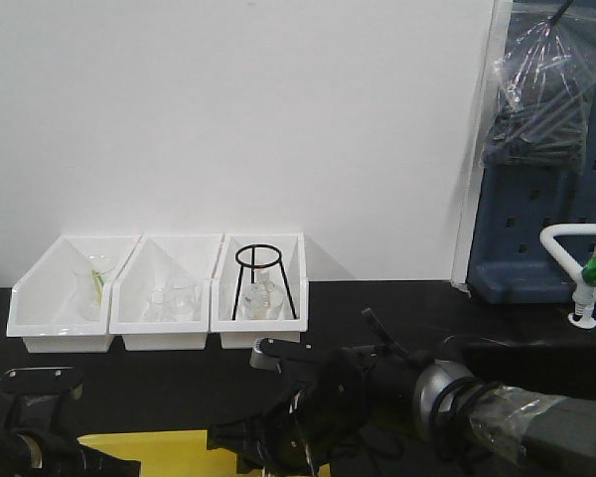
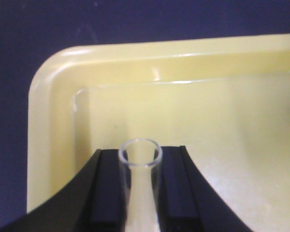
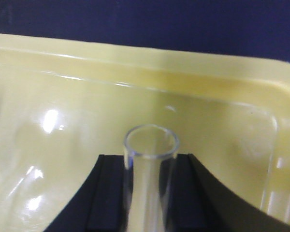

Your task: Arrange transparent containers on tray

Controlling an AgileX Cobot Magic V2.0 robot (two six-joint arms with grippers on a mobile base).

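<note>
In the left wrist view my left gripper is shut on a clear glass test tube. The tube's open rim sticks out past the black fingers, over the yellow tray's floor. The right wrist view shows my right gripper shut on a second test tube, rim forward, above the tray's floor near its far rim. In the front view only a strip of the tray shows at the bottom edge, between the left arm and the right arm.
Three white slanted bins stand at the back of the black table; they hold squat flasks and beakers, and the right one holds a black ring tripod. A blue pegboard panel and a white tap are at the right.
</note>
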